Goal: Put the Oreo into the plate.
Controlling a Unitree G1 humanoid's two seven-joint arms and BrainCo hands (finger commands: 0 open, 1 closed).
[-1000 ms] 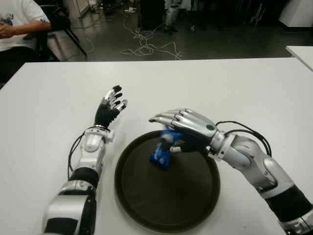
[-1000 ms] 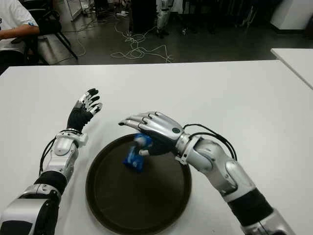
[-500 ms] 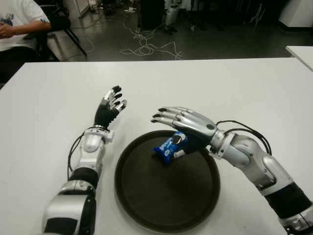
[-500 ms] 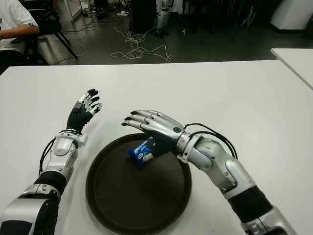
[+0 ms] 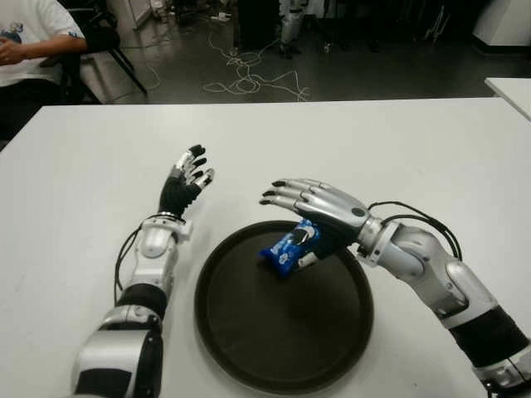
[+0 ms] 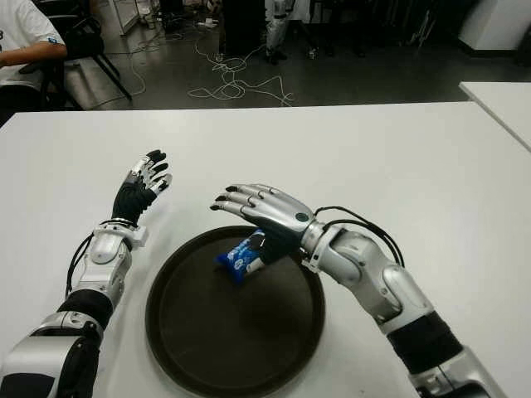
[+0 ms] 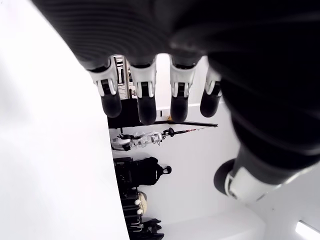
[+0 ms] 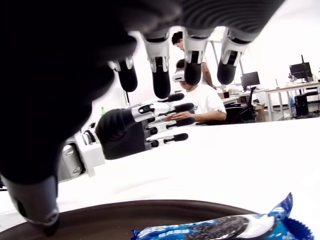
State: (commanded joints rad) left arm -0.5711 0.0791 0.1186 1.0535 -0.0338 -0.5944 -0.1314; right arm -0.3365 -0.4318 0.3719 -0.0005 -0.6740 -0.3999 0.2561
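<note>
The Oreo (image 5: 288,246), a blue packet, lies in the far part of the dark round plate (image 5: 282,340); in the right wrist view the Oreo (image 8: 225,230) lies on the plate with no finger touching it. My right hand (image 5: 314,207) hovers just over it, open, with the fingers (image 8: 192,65) spread above the packet and the thumb off to one side. My left hand (image 5: 184,184) shows open on the white table (image 5: 398,149) to the left of the plate, fingers pointing away from me.
A seated person (image 5: 25,41) is beyond the table's far left corner. Cables (image 5: 249,79) lie on the floor behind the table. A second white table's corner (image 5: 510,87) shows at the far right.
My right hand's fingers have opened and let go of the Oreo, which has settled from upright to lying in the plate. The left hand has not moved.
</note>
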